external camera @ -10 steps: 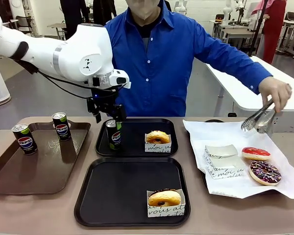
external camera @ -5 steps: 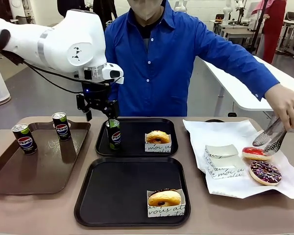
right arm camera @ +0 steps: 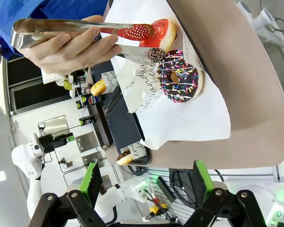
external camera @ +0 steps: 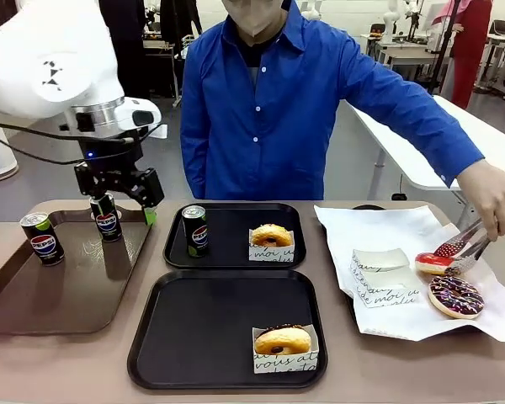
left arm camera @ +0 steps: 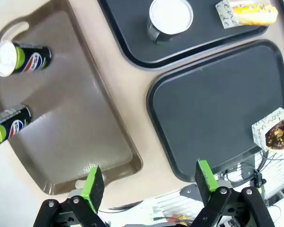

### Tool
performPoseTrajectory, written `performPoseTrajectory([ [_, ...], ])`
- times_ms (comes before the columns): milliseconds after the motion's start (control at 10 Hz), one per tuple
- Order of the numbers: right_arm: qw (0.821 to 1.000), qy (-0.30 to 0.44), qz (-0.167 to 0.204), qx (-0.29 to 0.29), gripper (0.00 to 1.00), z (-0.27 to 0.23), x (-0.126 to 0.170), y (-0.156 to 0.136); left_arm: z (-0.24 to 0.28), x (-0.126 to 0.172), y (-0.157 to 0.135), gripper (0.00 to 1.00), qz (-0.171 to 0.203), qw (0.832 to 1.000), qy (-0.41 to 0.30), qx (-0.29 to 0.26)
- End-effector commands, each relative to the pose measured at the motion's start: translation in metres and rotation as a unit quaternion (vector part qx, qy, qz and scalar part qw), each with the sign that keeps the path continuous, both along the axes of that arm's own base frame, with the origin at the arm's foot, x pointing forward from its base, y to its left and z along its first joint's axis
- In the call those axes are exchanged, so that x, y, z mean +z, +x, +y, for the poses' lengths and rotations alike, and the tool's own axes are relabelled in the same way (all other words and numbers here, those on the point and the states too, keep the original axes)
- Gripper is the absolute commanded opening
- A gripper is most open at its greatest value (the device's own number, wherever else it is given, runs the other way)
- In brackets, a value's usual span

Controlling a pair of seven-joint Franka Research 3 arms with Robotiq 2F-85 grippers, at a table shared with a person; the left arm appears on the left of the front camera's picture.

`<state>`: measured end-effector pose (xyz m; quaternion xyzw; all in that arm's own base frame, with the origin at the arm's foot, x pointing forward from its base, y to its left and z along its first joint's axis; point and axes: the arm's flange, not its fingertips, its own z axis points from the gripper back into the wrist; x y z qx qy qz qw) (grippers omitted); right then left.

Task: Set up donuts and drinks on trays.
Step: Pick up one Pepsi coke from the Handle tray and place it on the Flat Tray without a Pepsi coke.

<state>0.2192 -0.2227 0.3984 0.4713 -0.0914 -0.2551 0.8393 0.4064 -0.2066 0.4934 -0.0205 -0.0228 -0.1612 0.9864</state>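
Left gripper (external camera: 122,209) had left the delivered can (external camera: 194,230) upright on the far black tray (external camera: 231,252), beside its sleeved donut (external camera: 271,236), and swung back over the brown tray (external camera: 59,295); jaws wide apart, empty, well above its right edge; person's tongs (external camera: 459,246) had come down onto the red-iced donut (external camera: 433,263); right gripper (right arm camera: 146,182) spread open, idle. Judgement: far tray complete; near black tray (external camera: 210,328) held one chocolate donut (external camera: 281,340), no drink; next fetch probably a spare can.
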Motion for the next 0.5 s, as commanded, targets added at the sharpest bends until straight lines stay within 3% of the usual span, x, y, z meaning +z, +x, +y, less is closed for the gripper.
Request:
performPoseTrajectory([
  [0,1.000,0.007,-0.006,0.001,1.00,0.0000,0.0002,0.0004,-0.0095,0.0019,0.0082,1.00,-0.001,1.000,0.003,-0.003],
  [400,1.000,0.007,-0.006,0.001,1.00,0.0000,0.0002,0.0004,-0.0061,-0.0001,0.0022,1.00,0.000,1.000,0.000,-0.005],
])
